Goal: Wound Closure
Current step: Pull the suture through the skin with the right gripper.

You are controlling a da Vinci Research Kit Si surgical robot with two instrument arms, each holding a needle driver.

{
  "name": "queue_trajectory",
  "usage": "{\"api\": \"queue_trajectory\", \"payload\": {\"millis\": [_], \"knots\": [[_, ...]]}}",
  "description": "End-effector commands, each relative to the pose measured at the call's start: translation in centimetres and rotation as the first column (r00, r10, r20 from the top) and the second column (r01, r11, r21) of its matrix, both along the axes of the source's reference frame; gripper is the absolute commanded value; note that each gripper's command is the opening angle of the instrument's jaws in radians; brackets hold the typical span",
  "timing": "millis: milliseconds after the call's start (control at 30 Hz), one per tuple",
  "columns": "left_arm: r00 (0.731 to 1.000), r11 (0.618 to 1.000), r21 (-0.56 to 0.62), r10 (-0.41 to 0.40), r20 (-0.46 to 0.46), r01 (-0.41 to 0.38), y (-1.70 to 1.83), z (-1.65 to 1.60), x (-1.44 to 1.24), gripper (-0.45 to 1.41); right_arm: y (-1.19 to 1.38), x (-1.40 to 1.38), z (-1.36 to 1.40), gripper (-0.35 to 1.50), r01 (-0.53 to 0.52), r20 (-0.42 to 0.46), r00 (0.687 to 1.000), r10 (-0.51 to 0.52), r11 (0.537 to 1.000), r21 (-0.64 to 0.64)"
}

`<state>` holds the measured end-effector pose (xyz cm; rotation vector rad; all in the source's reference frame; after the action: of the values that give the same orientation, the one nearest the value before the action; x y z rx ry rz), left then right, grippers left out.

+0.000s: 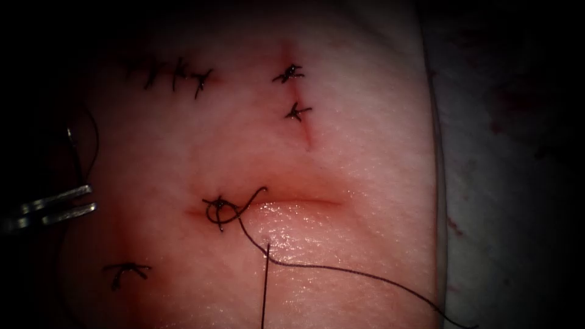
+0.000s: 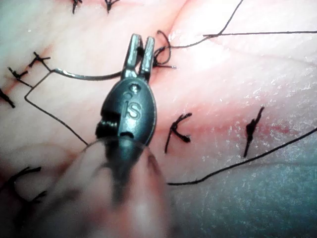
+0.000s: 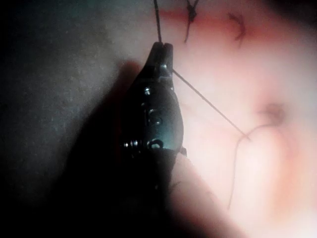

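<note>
- The left hand (image 1: 91,200) sits at the left edge of the endoscope view, over the tissue (image 1: 365,170) and well left of the cut (image 1: 292,204).
- In the left wrist view the left hand (image 2: 140,44) has its two jaws nearly closed on the curved needle (image 2: 84,76). The grip is at one end of the curve; the rest of the needle extends sideways from the jaws, above the tissue surface and not in the tissue.
- In the endoscope view the needle (image 1: 76,152) rises as a thin arc just above the left hand.
- The thread (image 1: 341,271) forms a loose loop (image 1: 222,210) at the left end of the cut, then trails across the tissue toward the lower right.
- In the right wrist view the right hand (image 3: 162,47) has its jaws closed on the thread (image 3: 208,104), which runs taut from the tips across the tissue.
- Finished stitches (image 1: 292,91) lie on the tissue above the cut, well apart from both hands.
</note>
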<state>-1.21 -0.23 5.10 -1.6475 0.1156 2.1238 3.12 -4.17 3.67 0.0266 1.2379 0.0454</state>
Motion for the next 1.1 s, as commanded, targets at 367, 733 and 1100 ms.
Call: {"api": "queue_trajectory", "payload": {"millis": [367, 733, 1100], "knots": [[1.0, 1.0, 0.01, 0.021, 0.011, -0.021, 0.0, 0.1, -0.03, -0.45, -0.37, 0.37, -0.61, -0.35, 0.121, -0.118, 0.987, -0.113, 0.991, 0.064], [0.999, 0.999, 0.015, 0.031, 0.011, -0.031, -0.01, 0.1, 0.0, -0.45, 0.62, -0.07, -0.16, 1.48, 0.033, -0.244, 0.968, -0.061, 0.993, -0.116], [0.999, 0.999, 0.014, 0.031, 0.011, -0.031, -0.01, 0.1, 0.0, -0.45, 1.23, -0.27, 0.65, 1.48, -0.002, -0.17, 0.985, -0.039, 0.973, -0.233]]}}
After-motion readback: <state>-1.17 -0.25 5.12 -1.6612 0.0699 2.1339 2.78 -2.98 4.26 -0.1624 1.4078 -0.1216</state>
